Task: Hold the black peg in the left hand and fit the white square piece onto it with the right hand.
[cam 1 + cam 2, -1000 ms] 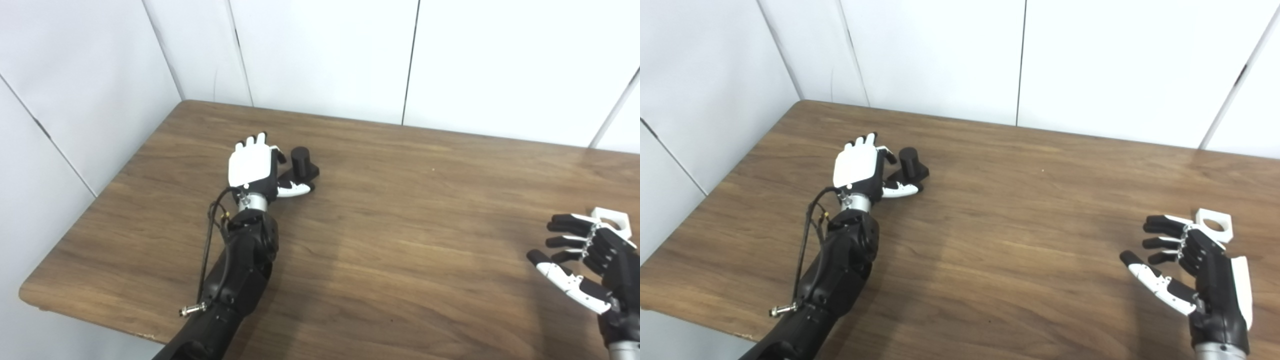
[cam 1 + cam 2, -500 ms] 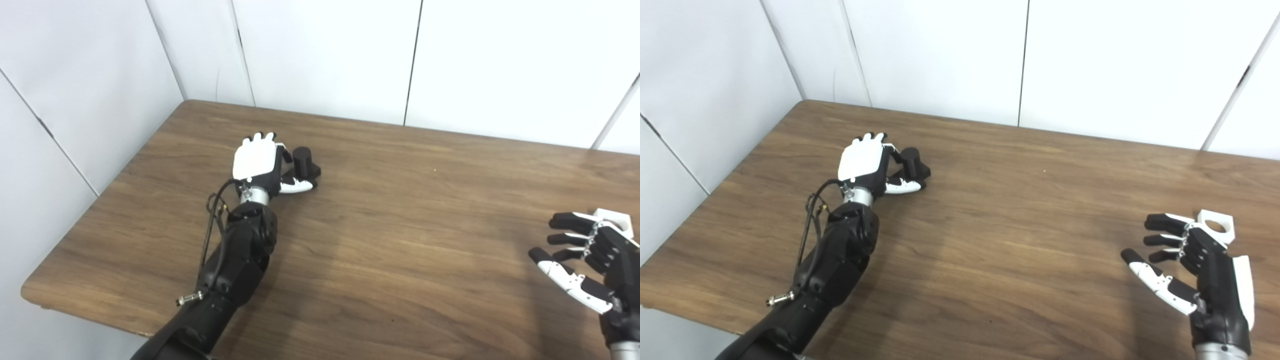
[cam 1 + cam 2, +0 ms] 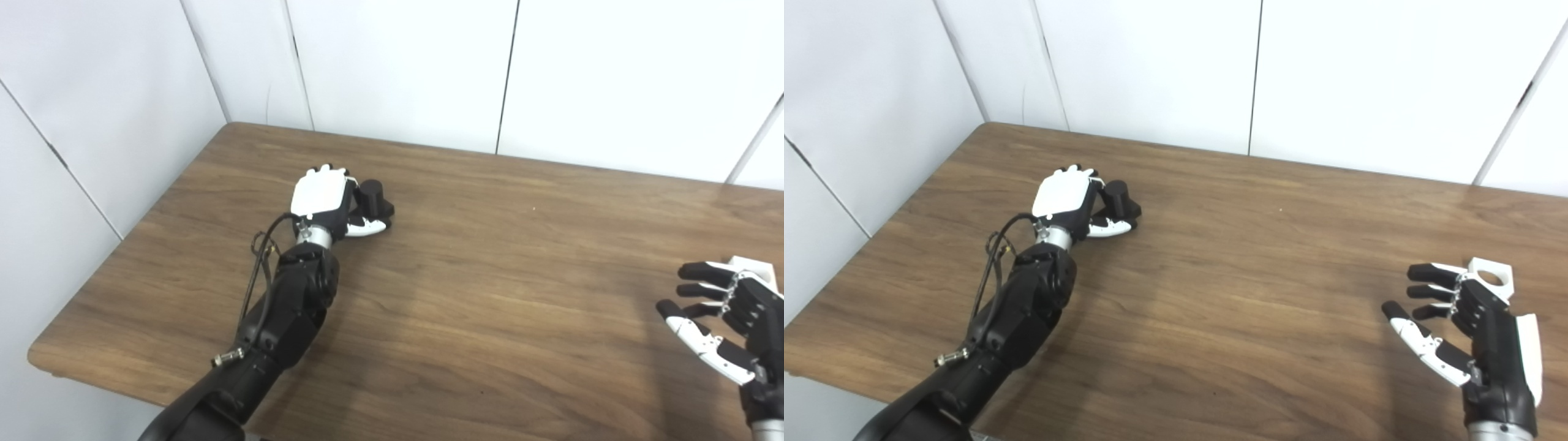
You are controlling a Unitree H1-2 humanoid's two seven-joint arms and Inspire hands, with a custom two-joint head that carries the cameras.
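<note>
The black peg (image 3: 371, 195), a short cylinder on a flat black base, stands on the table at the far left. My left hand (image 3: 323, 197) is pressed against its left side, with fingers curled round the cylinder and the white-tipped thumb (image 3: 1107, 229) lying along the front of the base. The peg rests on the table. The white square piece (image 3: 1492, 275), with a round hole in it, lies at the right edge. My right hand (image 3: 1464, 331) hovers just in front of it, open with fingers spread, holding nothing.
The brown wooden table (image 3: 490, 275) meets white wall panels at its back and left. Its front left corner and front edge are near my left forearm (image 3: 288, 306). A black cable loops beside that forearm.
The left hand's fingers have gone from stretched out to curled round the peg, and the hand has shifted slightly right against it. The right hand has barely moved.
</note>
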